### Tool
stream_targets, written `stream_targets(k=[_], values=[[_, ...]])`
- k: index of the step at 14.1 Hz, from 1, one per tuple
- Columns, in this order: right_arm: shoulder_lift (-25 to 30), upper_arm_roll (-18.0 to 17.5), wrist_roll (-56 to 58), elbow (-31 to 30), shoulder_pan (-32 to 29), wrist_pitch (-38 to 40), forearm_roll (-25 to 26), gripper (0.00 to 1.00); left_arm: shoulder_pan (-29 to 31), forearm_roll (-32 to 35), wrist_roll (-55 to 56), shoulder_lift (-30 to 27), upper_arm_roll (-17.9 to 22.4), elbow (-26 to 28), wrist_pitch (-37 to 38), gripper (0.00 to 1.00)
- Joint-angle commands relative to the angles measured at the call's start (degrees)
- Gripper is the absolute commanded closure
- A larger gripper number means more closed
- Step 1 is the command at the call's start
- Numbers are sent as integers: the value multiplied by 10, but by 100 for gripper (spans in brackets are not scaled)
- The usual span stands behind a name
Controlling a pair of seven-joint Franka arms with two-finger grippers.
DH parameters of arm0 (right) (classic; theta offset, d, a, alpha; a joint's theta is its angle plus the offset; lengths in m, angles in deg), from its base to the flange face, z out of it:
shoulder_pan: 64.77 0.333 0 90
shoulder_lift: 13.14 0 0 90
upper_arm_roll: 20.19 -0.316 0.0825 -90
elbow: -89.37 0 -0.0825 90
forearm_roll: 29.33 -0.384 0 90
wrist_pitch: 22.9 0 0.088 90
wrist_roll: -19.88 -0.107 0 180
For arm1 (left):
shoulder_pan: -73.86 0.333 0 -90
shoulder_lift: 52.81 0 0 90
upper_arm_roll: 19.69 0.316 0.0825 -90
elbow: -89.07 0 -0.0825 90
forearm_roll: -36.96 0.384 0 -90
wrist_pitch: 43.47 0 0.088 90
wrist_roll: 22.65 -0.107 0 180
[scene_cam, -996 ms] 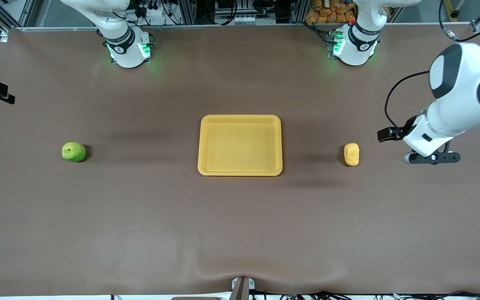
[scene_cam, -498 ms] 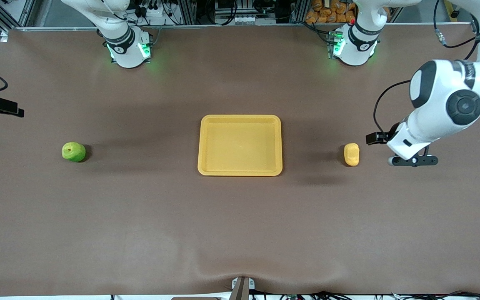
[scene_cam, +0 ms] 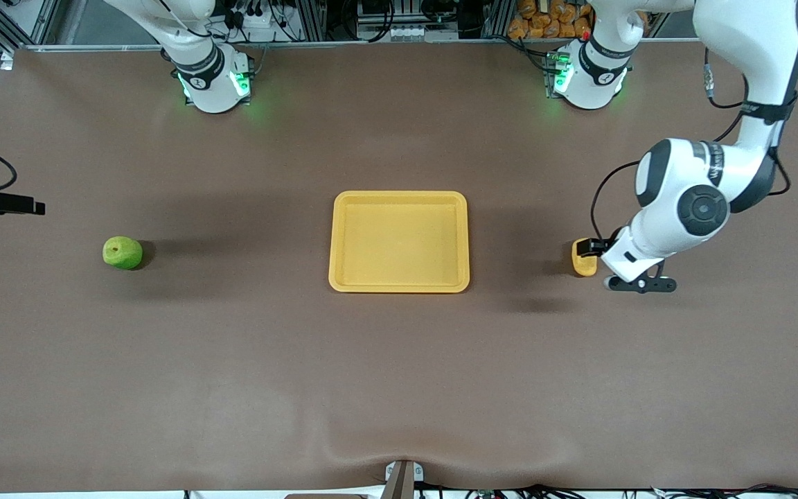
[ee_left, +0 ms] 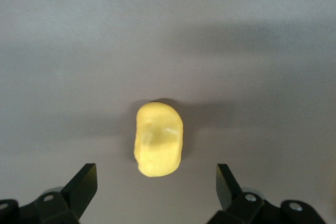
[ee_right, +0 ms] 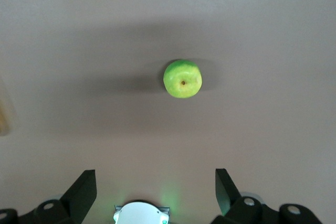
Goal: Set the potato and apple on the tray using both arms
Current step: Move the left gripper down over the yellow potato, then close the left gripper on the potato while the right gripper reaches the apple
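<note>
Two spread black fingers [ee_left: 84,184] frame the lumpy, oblong potato [ee_left: 158,139].

We're in a robotics lab: two white arms [scene_cam: 700,208] bolted to a brown-covered table [scene_cam: 399,374], bases lit green, aluminium framing [scene_cam: 302,21] and cable bundles [scene_cam: 385,21] along the edge where the arms are mounted.

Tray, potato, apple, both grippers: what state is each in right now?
tray: on the table, nothing in it.
potato: lying on the table, ungripped.
apple: on the table, stem dimple up, ungripped.
left gripper: open, over the potato.
right gripper: open, holding nothing.
</note>
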Motion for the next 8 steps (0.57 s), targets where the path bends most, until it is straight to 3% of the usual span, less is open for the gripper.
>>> stream_targets(k=[1,8], values=[[-15,-8,4,17,-11,1,5,0,-3,2,6,11,1,24,-45,9],[-56,-8,4,15,-25,-24,2,0,1,2,6,34,3,43,-73,17]])
